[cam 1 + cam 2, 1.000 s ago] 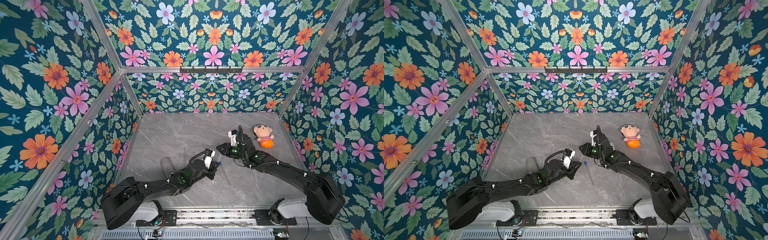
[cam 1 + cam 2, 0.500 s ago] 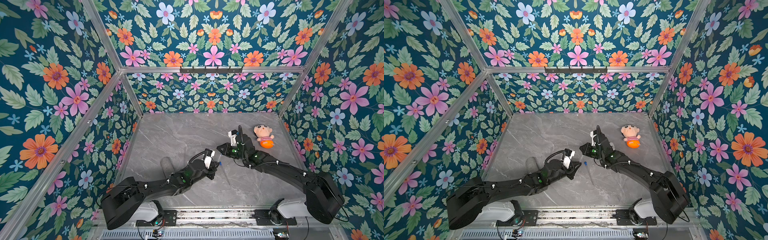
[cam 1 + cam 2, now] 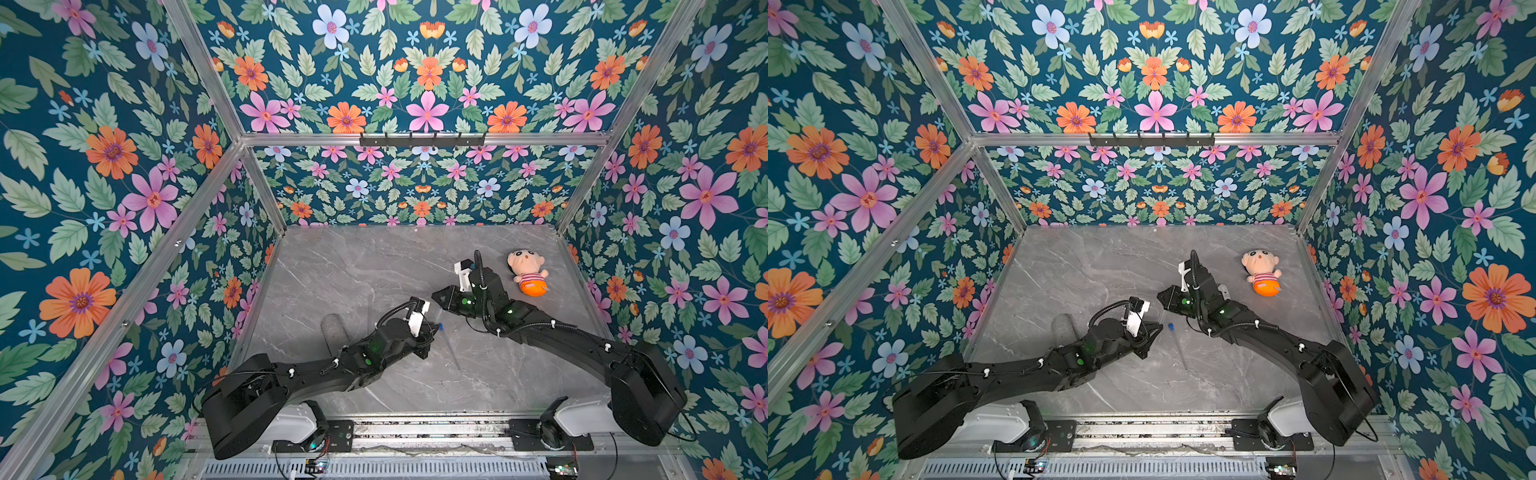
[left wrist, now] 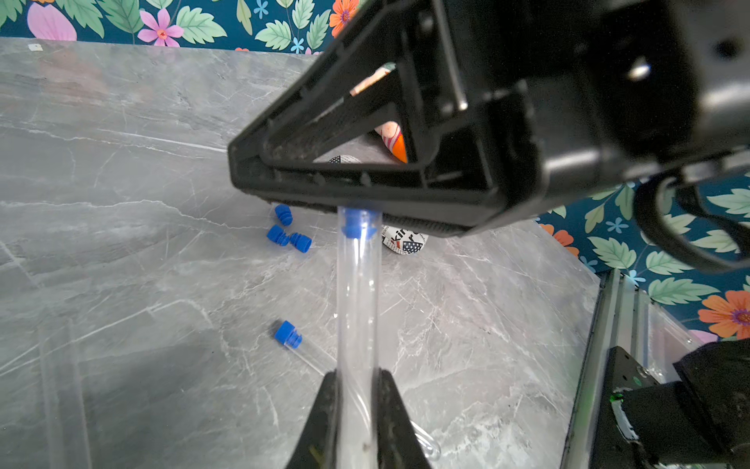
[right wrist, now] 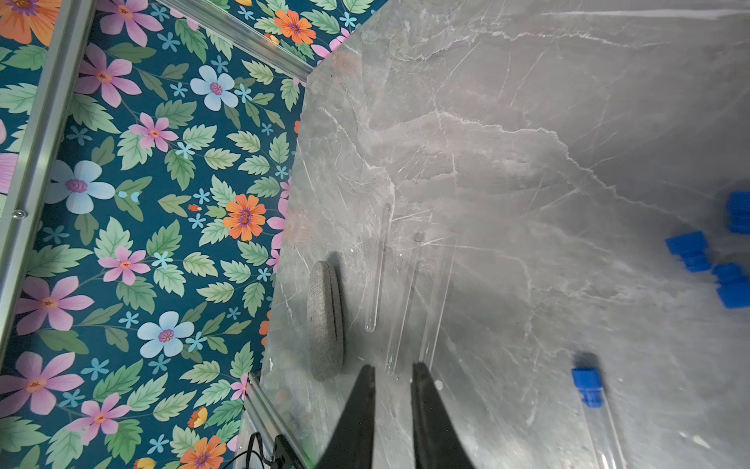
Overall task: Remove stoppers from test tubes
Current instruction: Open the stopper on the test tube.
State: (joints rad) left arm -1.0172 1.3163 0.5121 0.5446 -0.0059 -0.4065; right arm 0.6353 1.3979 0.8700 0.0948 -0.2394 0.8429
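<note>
My left gripper (image 4: 357, 371) is shut on a clear test tube (image 4: 358, 292) near its closed end. The tube's blue stopper (image 4: 360, 225) reaches up to my right gripper's fingers (image 4: 406, 191), which are still closing; the right wrist view shows those fingertips (image 5: 390, 367) a tube's width apart, with no blue visible. In both top views the grippers (image 3: 434, 328) (image 3: 434, 296) meet at mid-table. A second stoppered tube (image 4: 288, 333) (image 3: 441, 328) (image 5: 587, 385) lies on the marble. Three loose stoppers (image 4: 289, 233) (image 5: 690, 251) lie together. Three bare tubes (image 5: 375, 264) lie by the grey cylinder.
A thick grey speckled cylinder (image 3: 334, 338) (image 5: 324, 320) lies near the left wall. A plush doll (image 3: 525, 276) lies at the back right, beyond the right arm. A newsprint-patterned can (image 4: 404, 243) sits behind the right gripper. The aluminium frame rail (image 5: 268, 410) runs along the table's front edge.
The right gripper's jaws have closed a little. Neither arm has visibly shifted, and the left gripper keeps its hold on the tube.
</note>
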